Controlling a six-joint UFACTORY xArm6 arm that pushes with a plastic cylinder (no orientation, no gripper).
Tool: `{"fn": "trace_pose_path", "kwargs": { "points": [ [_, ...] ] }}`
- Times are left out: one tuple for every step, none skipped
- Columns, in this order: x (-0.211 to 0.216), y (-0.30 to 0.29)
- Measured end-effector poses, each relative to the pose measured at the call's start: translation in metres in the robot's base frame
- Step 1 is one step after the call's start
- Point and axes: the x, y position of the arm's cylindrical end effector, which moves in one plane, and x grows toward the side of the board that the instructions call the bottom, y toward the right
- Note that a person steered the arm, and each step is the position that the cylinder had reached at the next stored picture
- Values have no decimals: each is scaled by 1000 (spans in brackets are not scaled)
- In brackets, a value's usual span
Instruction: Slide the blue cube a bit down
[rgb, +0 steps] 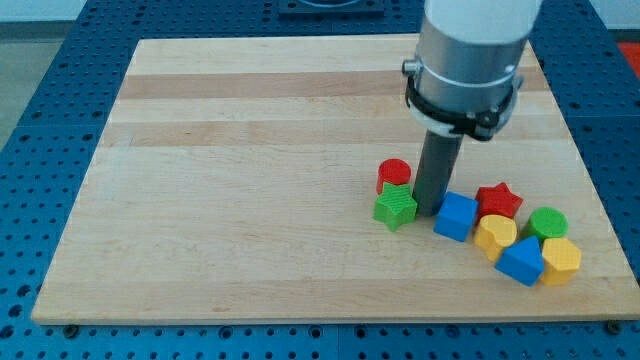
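The blue cube (456, 216) sits on the wooden board (250, 180) at the view's lower right. My tip (429, 211) rests on the board just left of the blue cube and just right of the green star (396, 207), close to both. The rod rises from there to the arm's grey body (468, 60) at the view's top.
A red cylinder (394, 174) stands above the green star. Right of the blue cube lie a red star (498, 200), a yellow heart-like block (495, 233), a green cylinder (547, 223), a blue triangular block (521, 261) and a yellow hexagonal block (561, 259). The board's bottom edge is close below.
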Motion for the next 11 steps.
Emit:
{"fn": "trace_pose_path", "kwargs": {
  "points": [
    [1,0],
    [-12,3],
    [-67,12],
    [-63,35],
    [-60,37],
    [-59,37],
    [-6,30],
    [-6,30],
    [-1,29],
    [10,27],
    [10,15]
  ]
}}
